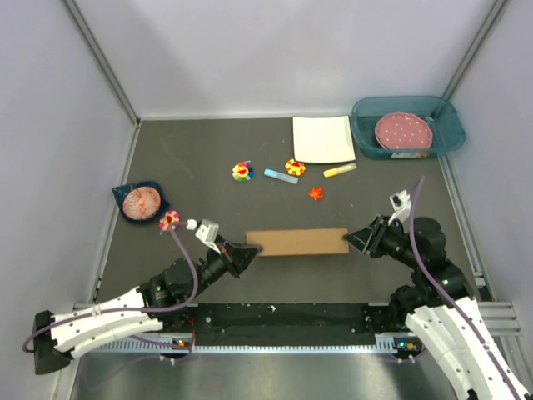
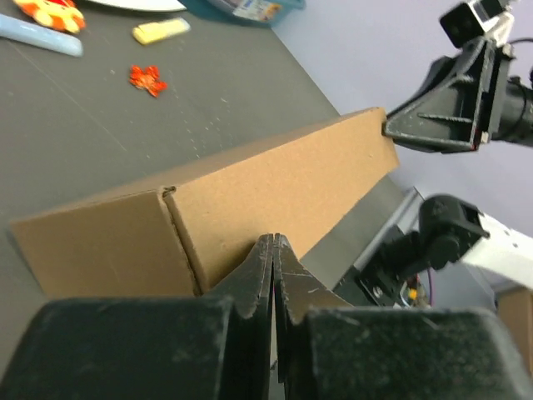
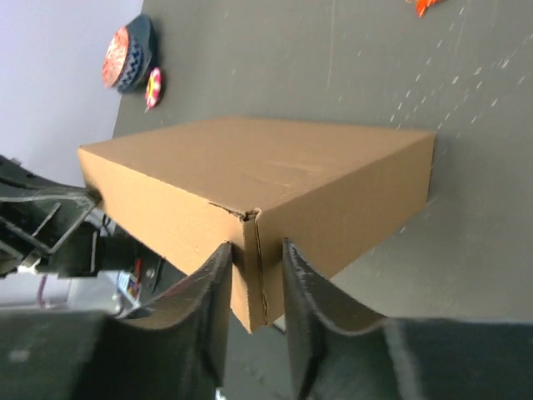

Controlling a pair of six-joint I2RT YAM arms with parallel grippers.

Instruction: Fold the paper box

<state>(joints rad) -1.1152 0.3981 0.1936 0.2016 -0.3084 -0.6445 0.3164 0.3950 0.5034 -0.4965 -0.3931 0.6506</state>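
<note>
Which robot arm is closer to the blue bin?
The right. The right gripper is at the right end of the box, below the bin; the left gripper is at its other end, farther off.

Soft, even light fills all views, shadows on the desk (image 1: 191, 167) are faint, and the wrist views blur up close.

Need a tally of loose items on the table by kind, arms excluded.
Paper box: 1
White square plate: 1
Teal bin: 1
Pink dotted disc in the bin: 1
Dark bowl, patterned filling: 1
Flower toys: 4
Sticks, blue and yellow: 2
Total: 11
</note>
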